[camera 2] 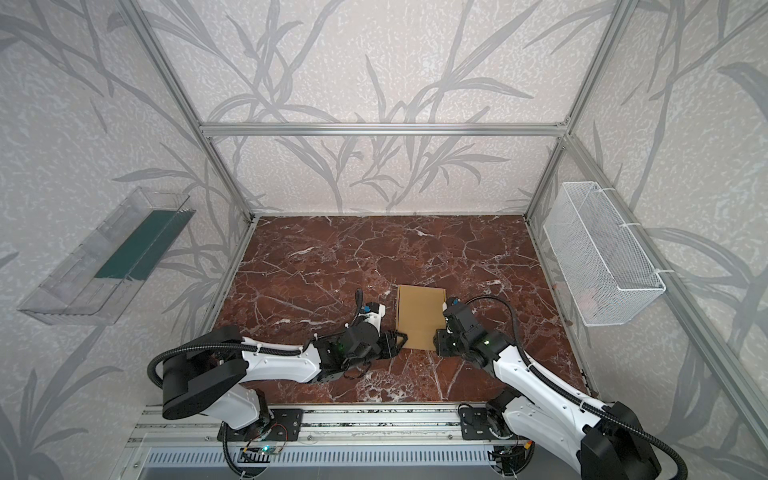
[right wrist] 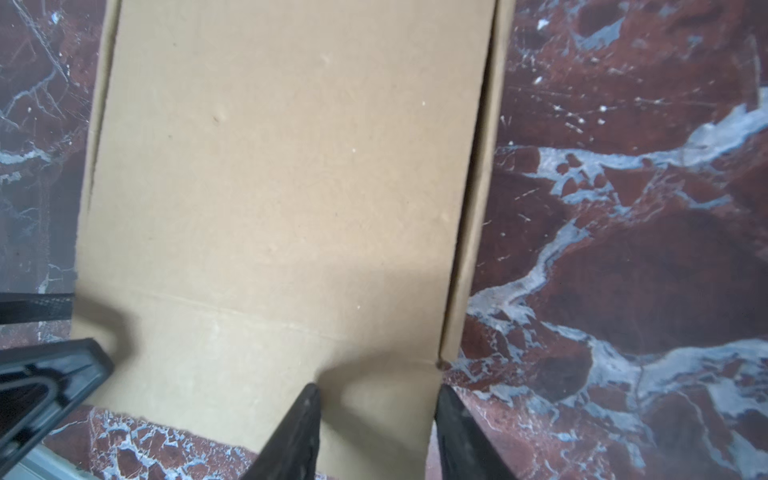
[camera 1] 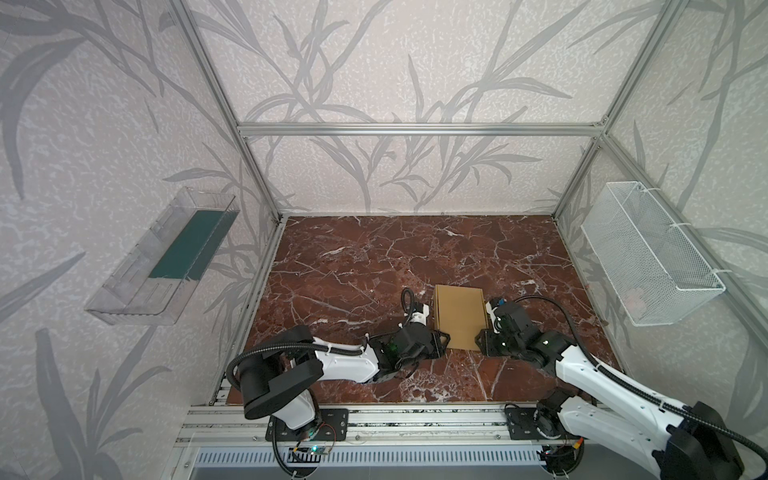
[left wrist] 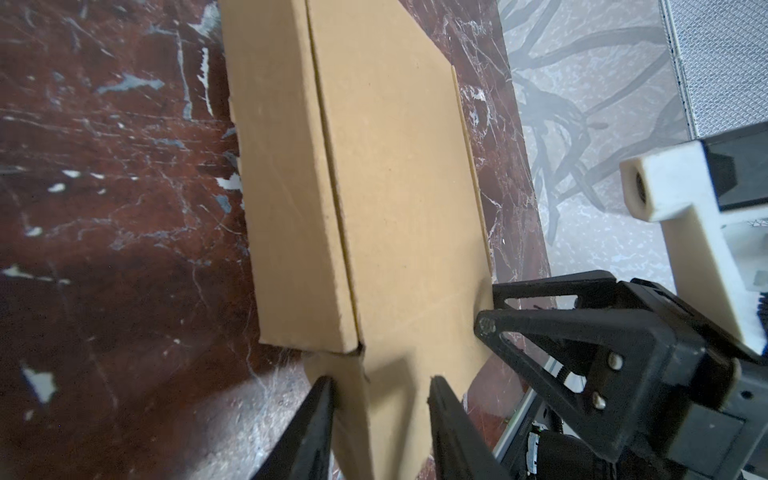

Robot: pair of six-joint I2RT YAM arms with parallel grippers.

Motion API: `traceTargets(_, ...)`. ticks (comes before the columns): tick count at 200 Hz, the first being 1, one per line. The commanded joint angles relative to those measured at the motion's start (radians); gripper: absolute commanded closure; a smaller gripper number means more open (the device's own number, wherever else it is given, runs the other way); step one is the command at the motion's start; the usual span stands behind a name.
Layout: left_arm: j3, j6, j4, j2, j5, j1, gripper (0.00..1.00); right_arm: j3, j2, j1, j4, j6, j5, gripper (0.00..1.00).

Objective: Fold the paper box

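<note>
both jaws spread: your left gripper [left wrist: 382,388] at 7 o'clock of the box [camera 1: 459,316], right gripper [right wrist: 376,392] at 5; box runs 12–6.

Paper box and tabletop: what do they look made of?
Paper box: matte tan cardboard, unprinted, with pressed crease lines and raw cut edges. Tabletop: looks like polished red-brown marble with white veins, though it may be a printed laminate.
</note>
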Motion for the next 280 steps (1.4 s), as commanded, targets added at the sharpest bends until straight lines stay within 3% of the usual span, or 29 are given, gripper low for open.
traceTargets(1,-0.01,0.006,0.009,0.001,-0.023,-0.007,0.6,0.037,0.017,-0.01,0.026,-0.021,-0.029,0.55)
traceTargets(130,-0.067,-0.03,0.056,0.018,-0.052,-0.014,0.6,0.058,0.052,-0.044,0.044,-0.033,-0.09,0.57)
traceTargets(280,-0.063,-0.028,0.045,0.008,-0.058,-0.018,0.6,0.019,0.08,-0.044,0.091,-0.027,-0.085,0.59)
